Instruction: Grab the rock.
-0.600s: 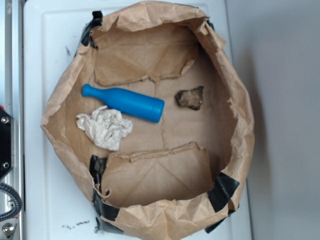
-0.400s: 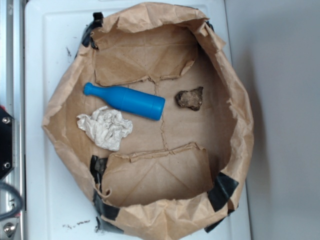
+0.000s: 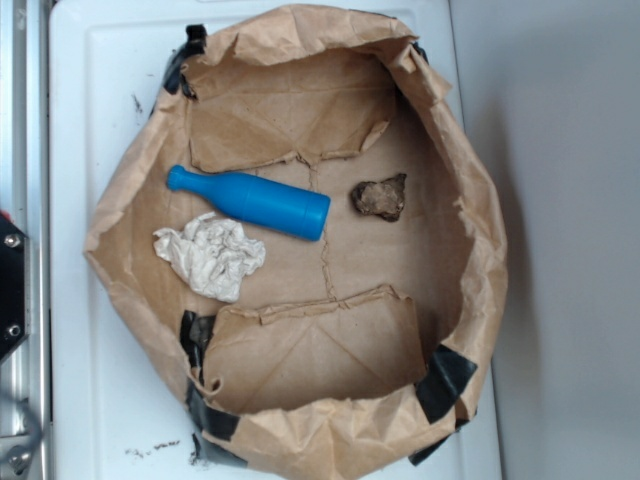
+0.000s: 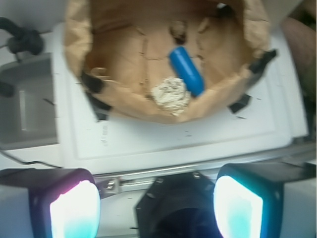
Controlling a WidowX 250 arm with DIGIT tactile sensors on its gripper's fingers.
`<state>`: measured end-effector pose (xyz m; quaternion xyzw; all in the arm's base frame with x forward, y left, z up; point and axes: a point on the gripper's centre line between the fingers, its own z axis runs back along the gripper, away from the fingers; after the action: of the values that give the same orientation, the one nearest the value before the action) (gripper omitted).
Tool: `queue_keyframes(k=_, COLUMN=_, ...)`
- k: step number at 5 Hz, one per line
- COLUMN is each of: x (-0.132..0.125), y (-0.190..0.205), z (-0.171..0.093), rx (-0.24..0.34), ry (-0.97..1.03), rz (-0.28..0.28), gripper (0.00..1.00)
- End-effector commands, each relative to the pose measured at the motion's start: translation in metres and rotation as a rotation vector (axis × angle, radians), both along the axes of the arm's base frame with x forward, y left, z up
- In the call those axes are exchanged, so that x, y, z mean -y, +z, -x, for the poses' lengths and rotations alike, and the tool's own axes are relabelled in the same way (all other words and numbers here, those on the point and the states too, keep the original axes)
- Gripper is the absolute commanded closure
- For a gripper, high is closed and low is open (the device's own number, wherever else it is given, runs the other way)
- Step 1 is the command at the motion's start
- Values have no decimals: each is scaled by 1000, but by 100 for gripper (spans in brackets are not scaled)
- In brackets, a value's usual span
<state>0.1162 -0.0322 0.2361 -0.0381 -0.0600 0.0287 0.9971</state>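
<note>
Paper bag, torn open and flattened into a shallow bowl, sits on the white bench in the exterior view. Inside it we see the rock right of centre, lying alone on the brown floor, just beside the thick end of the blue bottle. The bottle lies on its side, neck pointing left. A crumpled paper wad rests close to the bottle's near side. Black tape patches the bag's rim.

From the wrist view we look at the bag from well back. Our tool has its two fingers spread wide apart, holding nothing. The rock shows as a small blurred lump at the far side, beyond the bottle and wad.
</note>
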Motion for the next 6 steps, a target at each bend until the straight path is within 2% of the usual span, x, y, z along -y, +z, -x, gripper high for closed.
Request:
queue_keyframes(k=1, x=8, y=-13, z=-27, rx=44, ry=57, rz=-20, gripper=0)
queue_keyframes(k=3, x=-21, y=-20, z=-87, rx=11, ry=105, rz=15, gripper=0)
queue_keyframes(k=4, x=-41, y=-34, z=-116, rx=21, ry=115, rz=-10, gripper=0)
queue_keyframes(k=6, x=-41, y=-34, z=-116, rx=21, ry=115, rz=-10, gripper=0)
